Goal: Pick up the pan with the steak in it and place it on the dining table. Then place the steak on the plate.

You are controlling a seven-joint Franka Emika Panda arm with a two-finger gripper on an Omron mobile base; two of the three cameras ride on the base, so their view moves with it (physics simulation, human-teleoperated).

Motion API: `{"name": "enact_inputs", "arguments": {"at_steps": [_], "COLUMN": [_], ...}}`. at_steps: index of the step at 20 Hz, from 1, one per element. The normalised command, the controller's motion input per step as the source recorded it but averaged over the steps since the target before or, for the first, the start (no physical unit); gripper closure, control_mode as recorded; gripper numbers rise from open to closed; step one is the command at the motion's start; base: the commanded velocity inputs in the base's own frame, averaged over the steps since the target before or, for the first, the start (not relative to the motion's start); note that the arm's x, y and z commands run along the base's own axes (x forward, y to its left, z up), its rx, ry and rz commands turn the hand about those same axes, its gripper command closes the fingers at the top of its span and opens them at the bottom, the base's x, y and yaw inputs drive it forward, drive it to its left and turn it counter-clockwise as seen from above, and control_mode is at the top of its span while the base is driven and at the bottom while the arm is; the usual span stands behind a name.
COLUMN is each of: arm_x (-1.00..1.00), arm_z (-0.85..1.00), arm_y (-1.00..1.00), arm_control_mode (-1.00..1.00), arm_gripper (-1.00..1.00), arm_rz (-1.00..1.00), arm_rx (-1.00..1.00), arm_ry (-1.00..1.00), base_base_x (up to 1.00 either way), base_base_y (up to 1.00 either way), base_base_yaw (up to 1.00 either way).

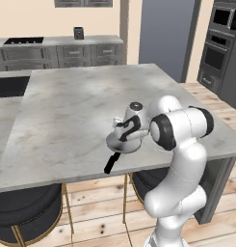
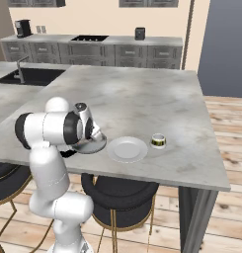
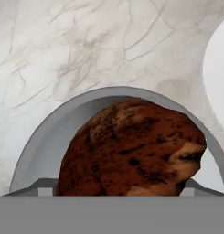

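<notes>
Pan [image 3: 49,137] one, steak [image 3: 131,151] one inside; plate [image 2: 126,149] one, cup [image 2: 158,141] one; end effector [image 1: 126,136] spread unclear.

pan [image 1: 123,143]: small, round, shallow grey metal; sits flat near the dining table [image 1: 66,111]'s front edge, black handle past that edge
steak [image 3: 131,151]: dark reddish-brown lump with a tan patch, lying in the pan
plate [image 2: 127,148]: pale, round, flat on the table just beside the pan
dining table: grey-white veined marble top
</notes>
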Motion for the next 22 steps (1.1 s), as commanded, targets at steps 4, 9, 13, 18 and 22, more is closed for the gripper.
{"name": "enact_inputs", "arguments": {"at_steps": [4, 9, 13, 18, 22], "arm_x": [-0.52, -0.27, -0.05, 0.28, 0.10], "arm_z": [0.20, 0.15, 0.08, 0.00, -0.07], "arm_y": [-0.78, -0.94, -0.86, -0.59, -0.33], "arm_control_mode": [-1.00, -1.00, -1.00, -1.00, -1.00], "arm_gripper": [1.00, 1.00, 1.00, 1.00, 1.00], "arm_rz": [-0.13, -0.14, -0.09, 0.03, 0.09], "arm_rx": [0.03, 0.02, 0.02, 0.04, 0.00], "arm_ry": [0.00, 0.00, 0.00, 0.00, 0.00], "base_base_x": [0.00, 0.00, 0.00, 0.00, 0.00], "base_base_y": [0.00, 0.00, 0.00, 0.00, 0.00], "base_base_yaw": [0.00, 0.00, 0.00, 0.00, 0.00]}}
